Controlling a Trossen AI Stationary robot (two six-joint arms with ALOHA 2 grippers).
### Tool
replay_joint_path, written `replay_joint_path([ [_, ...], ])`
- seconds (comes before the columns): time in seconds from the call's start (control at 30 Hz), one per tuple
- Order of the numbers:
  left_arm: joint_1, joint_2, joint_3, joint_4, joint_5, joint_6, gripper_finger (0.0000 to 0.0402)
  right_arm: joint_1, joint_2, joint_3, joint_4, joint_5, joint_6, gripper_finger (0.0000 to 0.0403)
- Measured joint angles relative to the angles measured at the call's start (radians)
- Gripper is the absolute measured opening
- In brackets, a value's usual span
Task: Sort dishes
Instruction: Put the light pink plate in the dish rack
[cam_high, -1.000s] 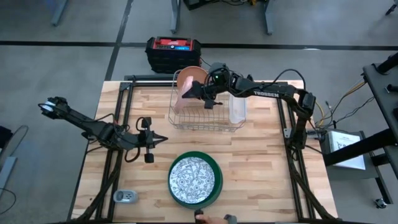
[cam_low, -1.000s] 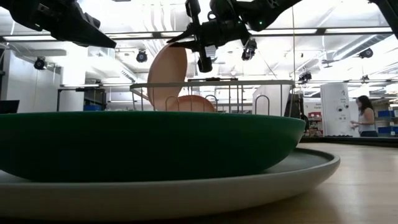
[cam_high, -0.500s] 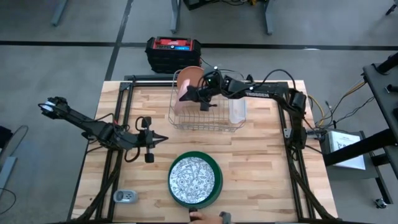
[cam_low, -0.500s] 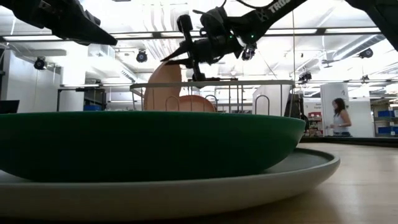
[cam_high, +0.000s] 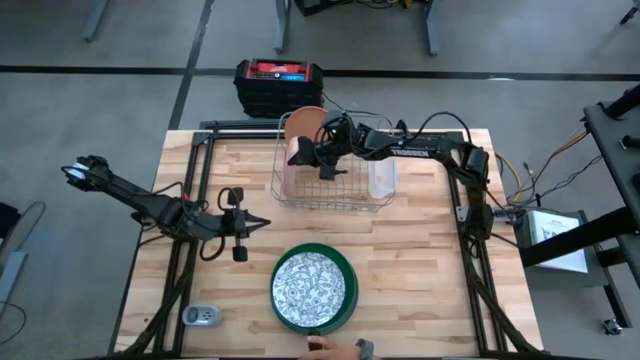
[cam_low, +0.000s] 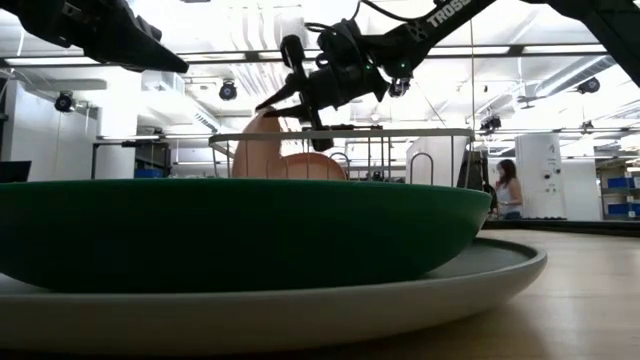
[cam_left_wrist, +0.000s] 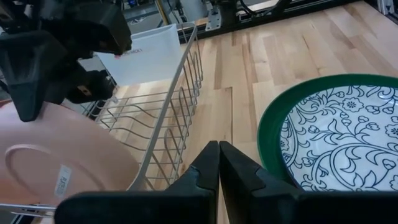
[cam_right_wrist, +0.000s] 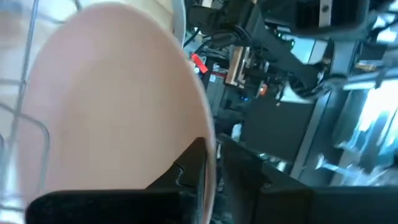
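Observation:
A terracotta-pink plate (cam_low: 260, 145) stands on edge at the left end of the silver wire rack (cam_high: 330, 185), and my right gripper (cam_high: 300, 155) is shut on its rim from above. A second pink plate (cam_low: 312, 166) sits lower in the rack behind it. Near the table's front edge, a black-and-white patterned plate (cam_high: 313, 288) lies in a dark green one (cam_low: 240, 230), which rests on a pale grey plate (cam_low: 500, 272). My left gripper (cam_high: 262, 224) hangs shut over the table's left half and holds nothing. My right gripper pinches the upper rim (cam_right_wrist: 210, 146) of the pink plate between its two fingers (cam_right_wrist: 189, 165), one on each face. The fingers slant down from the table's right side. The plate stands nearly upright with its lower part down among the rack's wires.
A clear plastic tub (cam_high: 382, 175) stands at the rack's right end. A black and red case (cam_high: 278, 80) sits beyond the far edge. A small grey object (cam_high: 202, 315) lies front left, and a person's hand (cam_high: 340, 348) shows at the front edge.
My right gripper has come down and a little toward the table's left with the pink plate, rolling slightly. The plate has sunk deeper into the rack.

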Motion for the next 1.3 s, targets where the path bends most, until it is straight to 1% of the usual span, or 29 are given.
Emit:
replay_joint_path([
  [0.07, 0.0, 0.0, 0.0, 0.0, 0.0, 0.0, 0.0, 0.0, 0.0, 0.003, 0.006, 0.0, 0.047, 0.006],
  [0.2, 0.0, 0.0, 0.0, 0.001, 0.0, 0.0, 0.0, 0.0, -0.001, 0.005, 0.007, 0.0, 0.066, 0.0082],
  [0.3, 0.0, 0.0, 0.0, 0.001, 0.0, 0.0, 0.0, 0.0, -0.001, 0.005, 0.02, 0.003, 0.11, 0.0098],
  [0.47, 0.0, 0.0, 0.0, 0.001, 0.0, 0.0, 0.0, -0.002, -0.002, 0.006, 0.06, 0.071, 0.172, 0.013],
  [0.57, 0.0, -0.001, 0.0, 0.001, 0.0, 0.0, 0.0, -0.005, -0.002, 0.017, 0.06, 0.091, 0.183, 0.0149],
  [0.67, 0.0, -0.001, 0.0, 0.001, 0.0, 0.0, 0.0, -0.005, -0.002, 0.035, 0.065, 0.126, 0.233, 0.0165],
  [0.73, 0.0, -0.001, 0.0, 0.001, 0.0, 0.0, 0.0, -0.005, -0.002, 0.048, 0.065, 0.13, 0.259, 0.0174],
  [0.9, 0.0, -0.001, 0.0, 0.001, 0.0, 0.0, 0.0, -0.004, -0.004, 0.081, 0.068, 0.132, 0.339, 0.0187],
  [1.1, 0.0, -0.001, 0.0, 0.0, 0.0, 0.0, 0.0, -0.003, -0.004, 0.082, 0.043, 0.139, 0.342, 0.0191],
  [1.23, 0.0, -0.001, 0.0, 0.0, 0.0, 0.0, 0.0, 0.003, -0.004, 0.082, 0.04, 0.241, 0.369, 0.0191],
  [1.3, 0.0, -0.001, 0.0, 0.0, 0.0, 0.0, 0.0, 0.003, -0.004, 0.082, 0.04, 0.274, 0.403, 0.0191],
])
